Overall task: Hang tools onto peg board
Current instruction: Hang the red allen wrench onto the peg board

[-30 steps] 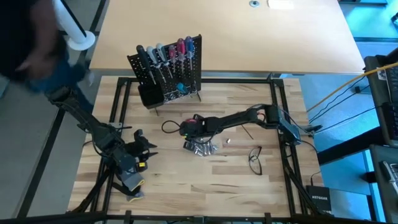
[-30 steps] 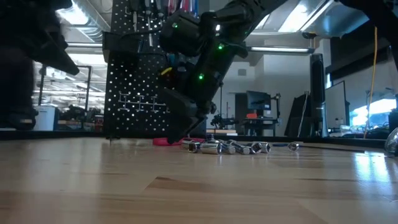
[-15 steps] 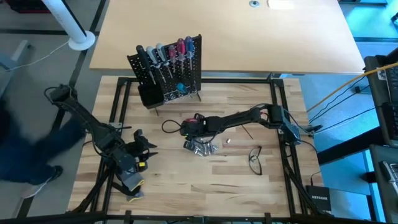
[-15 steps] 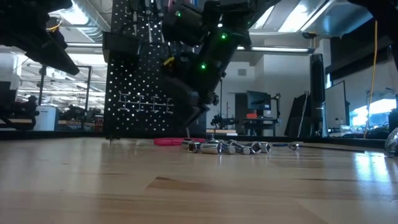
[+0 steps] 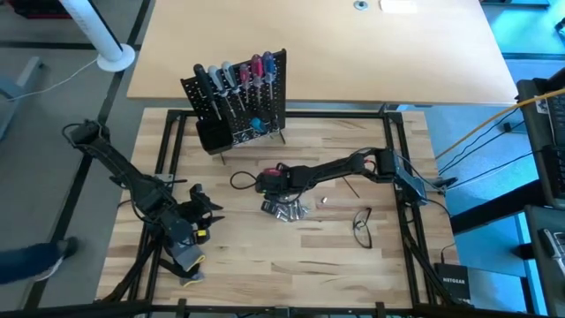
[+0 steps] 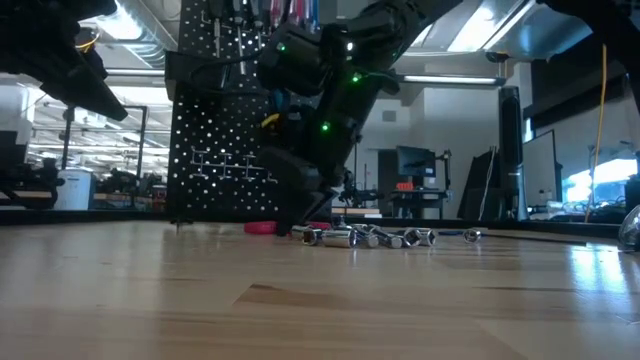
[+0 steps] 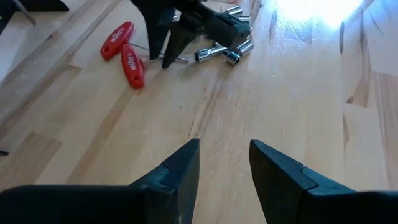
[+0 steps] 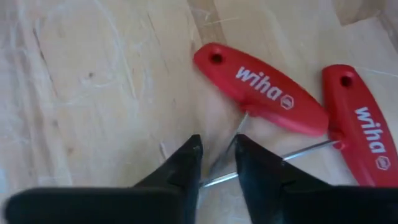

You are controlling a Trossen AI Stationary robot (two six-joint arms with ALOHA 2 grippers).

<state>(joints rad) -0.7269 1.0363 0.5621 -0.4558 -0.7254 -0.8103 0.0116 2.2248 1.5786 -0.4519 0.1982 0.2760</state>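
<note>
At the left of the wooden table (image 5: 291, 256), the left gripper (image 5: 205, 212) is seen held raised near the table's front left part, well apart from the work; its jaws are held spread with bare wood between them, and nothing is gripped (the left wrist view shows the two dark fingers (image 7: 171, 177) with an open gap). Behind it, toward the back edge, the peg board (image 5: 238, 97) stands upright with several screwdrivers (image 5: 231, 75) already hung in a row along its top, their handles black, grey and red, and a black bin (image 5: 210, 137) is attached at its lower left corner. Toward the middle, the right gripper (image 5: 265, 183) is lowered to the tabletop in front of the board, over two red T-handle keys (image 8: 264, 90) marked "wiha" that lie side by side on the wood. Its jaws are narrowed around the thin metal shaft (image 8: 233, 146) of the nearer key, though whether the shaft is actually pinched cannot be told. Just beside the gripper, a cluster of small silver sockets (image 5: 287, 208) lies on the table, touching one another. Farther right, a pair of dark-framed glasses (image 5: 362, 225) rests on the wood, apart from the sockets.
</note>
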